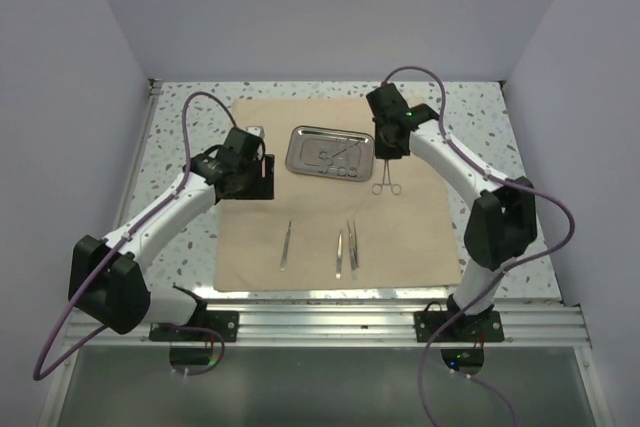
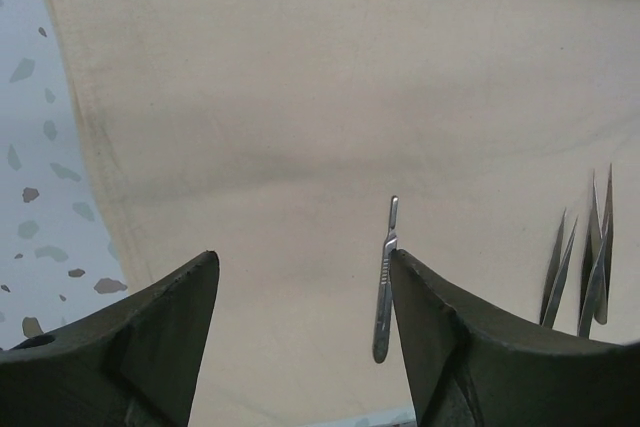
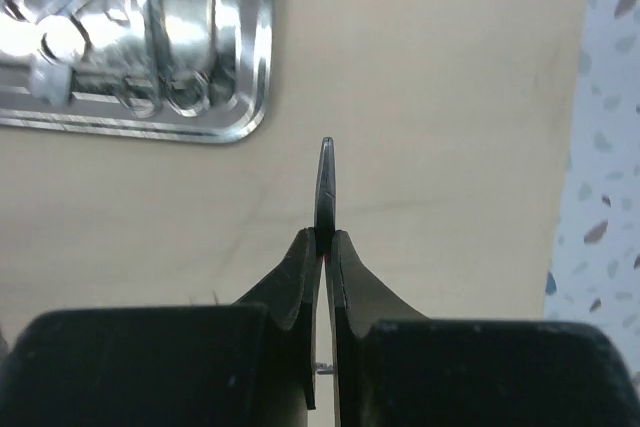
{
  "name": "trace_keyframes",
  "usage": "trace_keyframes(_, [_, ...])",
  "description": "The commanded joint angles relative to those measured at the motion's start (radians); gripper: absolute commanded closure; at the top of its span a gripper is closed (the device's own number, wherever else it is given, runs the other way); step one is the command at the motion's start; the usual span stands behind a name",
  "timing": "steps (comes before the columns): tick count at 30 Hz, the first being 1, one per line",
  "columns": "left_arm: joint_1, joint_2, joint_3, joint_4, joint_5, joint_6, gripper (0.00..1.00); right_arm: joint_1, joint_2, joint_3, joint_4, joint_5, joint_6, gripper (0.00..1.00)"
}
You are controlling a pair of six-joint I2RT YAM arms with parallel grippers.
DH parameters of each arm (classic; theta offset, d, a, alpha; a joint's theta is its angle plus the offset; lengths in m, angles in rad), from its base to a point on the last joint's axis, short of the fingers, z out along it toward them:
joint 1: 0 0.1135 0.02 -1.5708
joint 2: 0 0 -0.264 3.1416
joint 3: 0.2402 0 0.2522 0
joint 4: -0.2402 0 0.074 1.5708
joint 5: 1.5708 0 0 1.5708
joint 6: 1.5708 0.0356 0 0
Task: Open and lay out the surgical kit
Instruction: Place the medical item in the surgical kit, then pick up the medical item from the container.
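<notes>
Now my right pincer [image 3: 322,237] clamped on slim instrument [image 3: 326,182], just beside tray [image 3: 130,129], likely bound for row on spread cloth [image 3: 430,97]; my left pincer [image 2: 305,272] apart, empty, above cloth near scalpel [image 2: 385,287].

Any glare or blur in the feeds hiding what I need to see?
Right wrist: glare spots the steel tray, contents blurred but discernible; the thin instrument in the right gripper shows dark, edge-on. Left wrist: even light, cloth and tweezers sharp, left gripper fingers slightly soft. Top external: evenly lit, soft shadows.
</notes>
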Motion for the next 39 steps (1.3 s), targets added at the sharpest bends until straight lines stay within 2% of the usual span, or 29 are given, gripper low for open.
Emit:
trace_keyframes(1, [0.008, -0.006, 0.067, 0.029, -0.021, 0.029, 0.27, 0.006, -0.204, -0.206, 0.030, 0.019, 0.022, 1.00])
trace_keyframes(3, [0.008, 0.011, 0.085, 0.032, -0.028, 0.032, 0.24, 0.006, -0.284, -0.364, 0.050, -0.001, 0.043, 1.00])
trace_keyframes(5, [0.008, 0.034, 0.102, 0.031, -0.031, 0.035, 0.16, 0.006, -0.379, -0.493, 0.082, -0.038, 0.055, 1.00])
trace_keyframes(6, [0.009, 0.040, 0.118, 0.028, -0.035, 0.033, 0.06, 0.006, -0.404, -0.530, 0.093, -0.046, 0.060, 1.00])
trace_keyframes(8, [0.009, 0.057, 0.132, 0.023, -0.038, 0.029, 0.00, 0.006, -0.468, -0.624, 0.136, -0.067, 0.065, 1.00])
trace_keyframes(14, [0.020, 0.066, 0.136, 0.039, -0.016, 0.010, 0.00, 0.007, -0.527, -0.797, 0.239, -0.093, 0.060, 1.00])
trace_keyframes(18, [0.102, 0.082, 0.089, 0.049, 0.076, -0.032, 0.00, 0.007, -0.531, -0.884, 0.297, -0.118, 0.043, 1.00])
trace_keyframes(19, [0.130, 0.082, 0.070, 0.058, 0.104, -0.055, 0.00, 0.007, -0.527, -0.886, 0.305, -0.127, 0.040, 0.85])
trace_keyframes(20, [0.156, 0.079, 0.038, 0.078, 0.154, -0.062, 0.00, 0.006, -0.522, -0.880, 0.303, -0.130, 0.039, 0.48])
trace_keyframes(21, [0.204, 0.070, 0.026, 0.086, 0.158, -0.069, 0.00, 0.007, -0.514, -0.872, 0.282, -0.115, 0.039, 0.26])
trace_keyframes(23, [0.227, 0.021, 0.010, 0.107, 0.108, -0.077, 0.00, 0.006, -0.507, -0.823, 0.244, -0.070, 0.043, 0.12])
trace_keyframes(28, [0.230, -0.165, -0.023, 0.218, -0.135, -0.021, 0.00, 0.007, -0.536, -0.669, 0.176, -0.058, -0.001, 0.10])
trace_keyframes(31, [0.232, -0.129, 0.010, 0.192, -0.212, 0.062, 0.00, 0.006, -0.481, -0.526, 0.181, -0.101, -0.024, 0.10])
trace_keyframes(33, [0.232, -0.166, -0.012, 0.256, -0.196, 0.095, 0.00, 0.006, -0.421, -0.403, 0.184, -0.128, -0.026, 0.09])
trace_keyframes(34, [0.232, -0.180, -0.025, 0.285, -0.180, 0.092, 0.00, 0.006, -0.342, -0.357, 0.179, -0.153, -0.027, 0.09])
trace_keyframes(37, [0.236, -0.167, -0.017, 0.319, -0.056, 0.101, 0.00, 0.006, -0.211, -0.179, 0.168, -0.179, -0.034, 0.09])
trace_keyframes(38, [0.238, -0.153, 0.010, 0.312, 0.021, 0.105, 0.00, 0.006, -0.123, -0.127, 0.158, -0.184, -0.035, 0.10])
trace_keyframes(39, [0.238, -0.116, 0.027, 0.295, 0.049, 0.101, 0.00, 0.007, -0.067, -0.020, 0.136, -0.188, -0.043, 0.10])
